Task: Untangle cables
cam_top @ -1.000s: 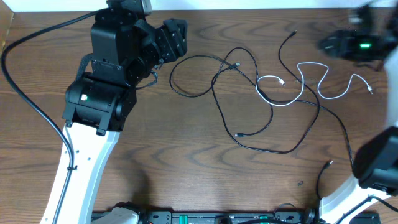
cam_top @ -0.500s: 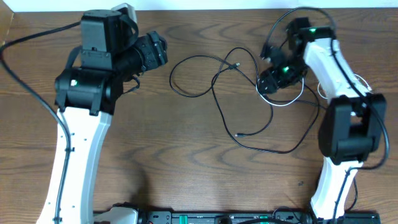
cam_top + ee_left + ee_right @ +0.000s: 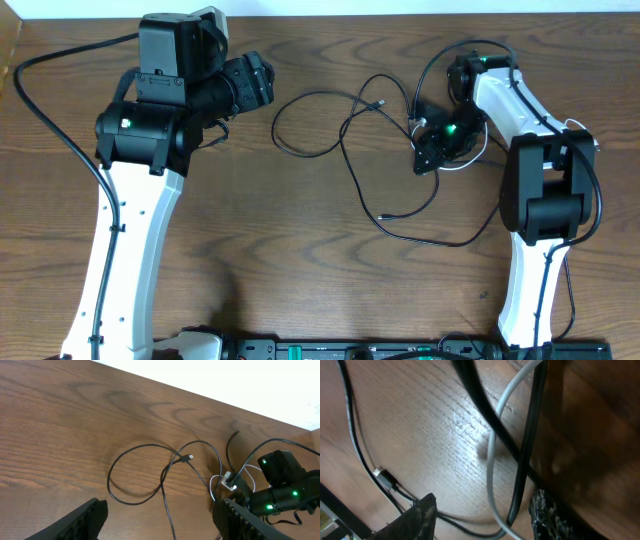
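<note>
Dark wood-grain desk (image 3: 300, 290), pale wall strip behind. Mid-desk toward the right, long black cables (image 3: 145, 445) looped and crossed, with a short white cable (image 3: 488, 465) threaded through under the right arm. Left jaws spread wide, empty, well apart from the tangle. Right jaws parted low over the desk, straddling white and black strands, not yet pinching. Probably light, limp, slightly slick, apt to drag neighbours. Best taken near a plug end (image 3: 189, 458), away from crossings.

Just a dark brown wood-grain surface (image 3: 300, 290) filling pretty much everything, evenly lit with a soft glare patch close up. Past the far edge there's a plain white strip (image 3: 400, 6), maybe a wall.
</note>
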{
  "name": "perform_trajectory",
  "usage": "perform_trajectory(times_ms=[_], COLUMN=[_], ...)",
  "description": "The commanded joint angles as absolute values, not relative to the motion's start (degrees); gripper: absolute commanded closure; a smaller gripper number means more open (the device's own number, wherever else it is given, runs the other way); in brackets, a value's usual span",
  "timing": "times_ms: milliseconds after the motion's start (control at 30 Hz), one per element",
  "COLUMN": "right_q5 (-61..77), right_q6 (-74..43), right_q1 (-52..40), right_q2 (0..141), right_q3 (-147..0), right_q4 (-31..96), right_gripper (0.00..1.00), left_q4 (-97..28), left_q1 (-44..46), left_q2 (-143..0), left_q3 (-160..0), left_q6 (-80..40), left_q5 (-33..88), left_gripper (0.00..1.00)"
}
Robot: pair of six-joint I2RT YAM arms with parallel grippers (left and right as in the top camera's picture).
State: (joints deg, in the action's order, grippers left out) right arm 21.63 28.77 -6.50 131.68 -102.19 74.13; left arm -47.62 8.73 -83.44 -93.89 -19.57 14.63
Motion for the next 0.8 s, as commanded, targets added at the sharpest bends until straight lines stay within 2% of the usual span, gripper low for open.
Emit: perform_trajectory(times_ms=[0, 233, 333, 400, 500, 633, 767], right_q5=[22.8, 22.6, 22.4, 22.3, 22.0, 22.0, 23.8], right_q6=[29.8, 25.8, 23.8, 23.8, 23.8, 23.8, 24.2], right_q1=[-6.4, -6.4, -6.4, -6.4, -5.9, -5.6, -5.8], right_q2=[132.4, 132.4, 132.4, 132.3, 131.7, 129.8, 127.4], right_q3=[-101.9, -101.9, -101.9, -102.1, -103.5, -107.7, -112.0], right_q4=[73.9, 72.8, 71.7, 71.6, 73.1, 77.6, 81.7], right_gripper=[0.47, 0.68, 0.87, 0.96, 0.99, 0.96, 0.99], left_q4=[-47.7, -47.8, -47.8, -47.9, -48.0, -48.0, -48.0], left_q1=[8.4, 8.4, 8.4, 8.4, 8.4, 8.4, 8.4], left_q2=[-83.3, -83.3, -83.3, -83.3, -83.3, -83.3, -83.3], left_q3=[-94.7, -94.7, -94.7, -94.7, -94.7, -94.7, -94.7], left_q6=[-18.9, -18.9, -18.9, -18.9, -18.9, -18.9, -18.9], left_q5=[15.0, 15.0, 15.0, 15.0, 15.0, 15.0, 16.3], left_gripper=[0.27, 0.27, 0.27, 0.27, 0.27, 0.27, 0.27])
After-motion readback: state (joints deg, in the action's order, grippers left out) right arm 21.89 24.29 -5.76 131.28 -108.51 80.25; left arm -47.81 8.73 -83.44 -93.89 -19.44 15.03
